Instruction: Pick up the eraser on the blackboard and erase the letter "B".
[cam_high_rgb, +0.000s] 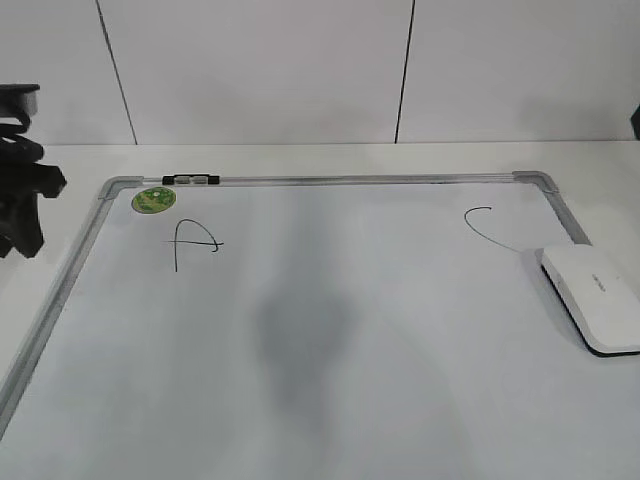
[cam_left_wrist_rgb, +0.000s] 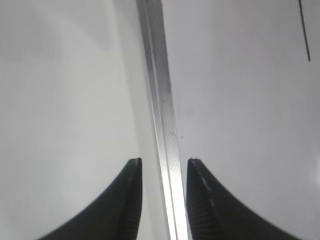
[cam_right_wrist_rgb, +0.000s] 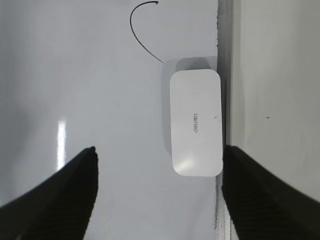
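The blackboard (cam_high_rgb: 350, 180) is a white board with a silver frame, lying flat. The white eraser (cam_high_rgb: 592, 297) lies on its right edge, just below a handwritten "C" (cam_high_rgb: 485, 225). No letter "B" shows; the board's middle carries only a grey shadow. In the right wrist view my right gripper (cam_right_wrist_rgb: 159, 150) is open wide and empty above the board, with the eraser (cam_right_wrist_rgb: 196, 122) just ahead of its right finger. My left gripper (cam_left_wrist_rgb: 163, 162) is open and empty, its fingers on either side of the board's left frame rail (cam_left_wrist_rgb: 160, 100). The left arm (cam_high_rgb: 20, 200) shows at the far left.
A handwritten "A" (cam_high_rgb: 192, 243) is at the board's upper left. A round green magnet (cam_high_rgb: 153, 200) and a small black clip sit at the top left corner. A white wall stands behind the table. A black stroke (cam_left_wrist_rgb: 304, 30) shows in the left wrist view.
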